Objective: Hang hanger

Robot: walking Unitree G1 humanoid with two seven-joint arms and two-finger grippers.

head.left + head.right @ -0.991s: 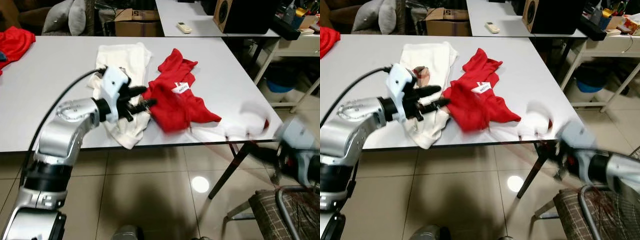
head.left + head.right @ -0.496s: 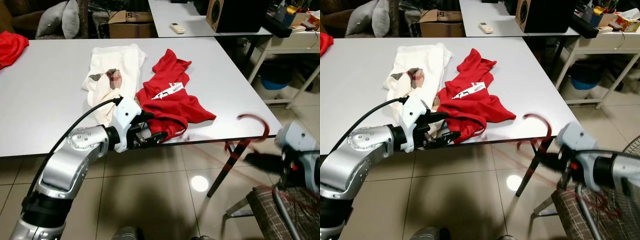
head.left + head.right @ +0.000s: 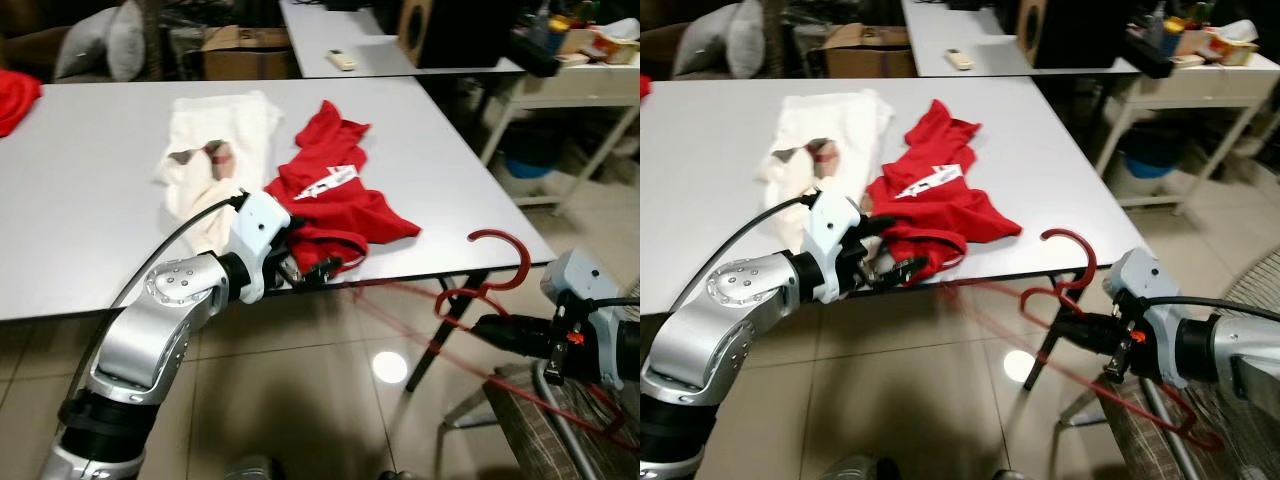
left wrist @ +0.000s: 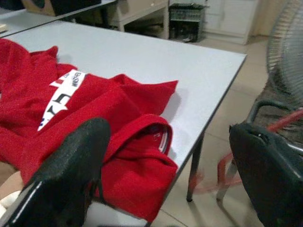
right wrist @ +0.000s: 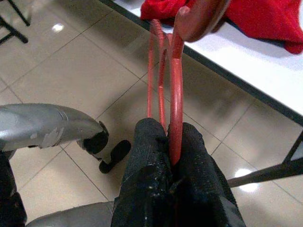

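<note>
Fingers of the right gripper (image 5: 171, 161) clench the hanger (image 3: 1070, 275); left gripper (image 3: 305, 262), released at the shirt's (image 3: 345, 205) seven o'clock, must seize its collar for threading next.

Left gripper (image 3: 305, 268) spread apart, reaching forward; right gripper (image 3: 1077, 328) clamped tight.

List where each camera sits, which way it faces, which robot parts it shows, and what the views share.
Left eye: on the head, looking forward and down at the table; both arms show, right gripper holding the hanger.
Right eye: the same scene from beside it; left gripper at the shirt.
Left wrist: looks along its open fingers at the shirt on the table edge.
Right wrist: looks along its shut fingers up the hanger.
Shared: shirt, hanger and table appear in all four.
</note>
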